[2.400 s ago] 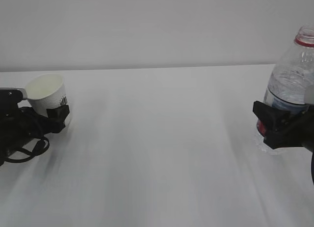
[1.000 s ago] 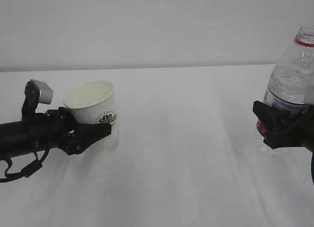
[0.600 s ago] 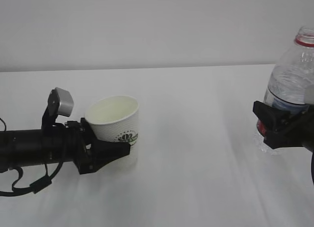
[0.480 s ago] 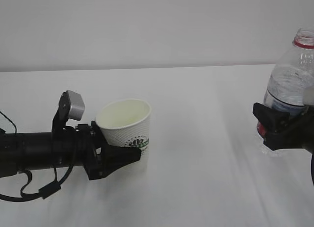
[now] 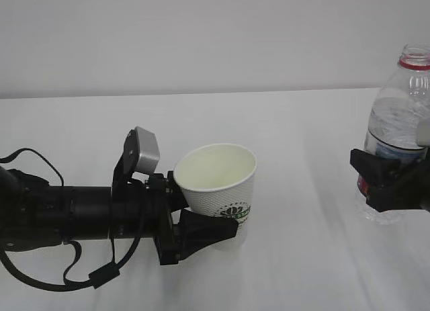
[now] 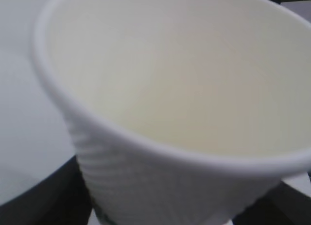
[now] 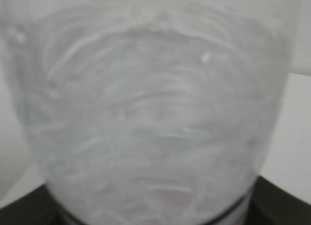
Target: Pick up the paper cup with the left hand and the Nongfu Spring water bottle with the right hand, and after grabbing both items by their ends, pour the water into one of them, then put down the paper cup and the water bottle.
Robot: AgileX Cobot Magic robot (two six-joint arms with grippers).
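Cup [image 5: 222, 187] gripped low by left end effector [image 5: 201, 230], empty | bottle [image 5: 400, 123] upright, uncapped, clamped by right end effector [image 5: 386, 183] | worktop [image 5: 302, 271] white

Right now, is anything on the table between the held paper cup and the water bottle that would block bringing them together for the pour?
Nothing visible does. The left claw holds the paper cup, the right claw holds the water bottle, and only bare white table lies between them.

White table [image 5: 282, 271], nothing clearly resting on it.
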